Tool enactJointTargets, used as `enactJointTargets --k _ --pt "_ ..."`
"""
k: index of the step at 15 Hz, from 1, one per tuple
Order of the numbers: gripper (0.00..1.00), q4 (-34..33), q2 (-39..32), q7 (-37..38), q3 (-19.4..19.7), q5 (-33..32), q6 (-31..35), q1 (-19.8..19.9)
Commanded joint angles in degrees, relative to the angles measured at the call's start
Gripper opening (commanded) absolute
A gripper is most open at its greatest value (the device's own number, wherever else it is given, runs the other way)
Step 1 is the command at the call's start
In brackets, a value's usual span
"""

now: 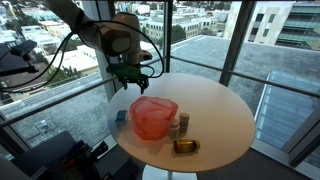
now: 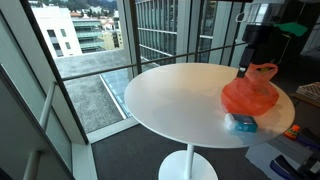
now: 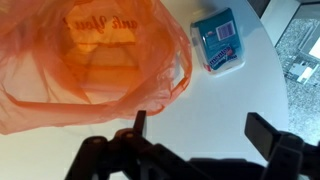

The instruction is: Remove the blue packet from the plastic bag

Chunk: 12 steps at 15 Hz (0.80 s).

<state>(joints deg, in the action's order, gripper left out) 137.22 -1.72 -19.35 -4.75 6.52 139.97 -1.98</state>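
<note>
An orange plastic bag [image 3: 80, 55] lies crumpled on the round white table [image 3: 215, 105]. It shows in both exterior views [image 1: 152, 117] [image 2: 255, 92]. The blue packet [image 3: 218, 42] lies flat on the table outside the bag, just beside it, and also shows in both exterior views [image 1: 120, 117] [image 2: 241, 123]. My gripper [image 3: 205, 135] is open and empty. It hangs above the table near the edge of the bag [image 1: 130, 75] and touches nothing.
Two small upright bottles [image 1: 183, 122] and a brown jar lying on its side [image 1: 186, 146] sit next to the bag. The table stands beside floor-to-ceiling windows [image 2: 90, 60]. The table rim [image 1: 235, 145] is close on one side.
</note>
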Motion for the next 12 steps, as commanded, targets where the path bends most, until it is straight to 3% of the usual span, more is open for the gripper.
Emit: enactJointTargets --k 1,12 --pt "1.0 -0.85 2.96 2.6 1.64 -1.93 -6.34 0.42" --pt "1.0 -0.49 8.39 11.23 5.23 -10.75 -16.87 2.56"
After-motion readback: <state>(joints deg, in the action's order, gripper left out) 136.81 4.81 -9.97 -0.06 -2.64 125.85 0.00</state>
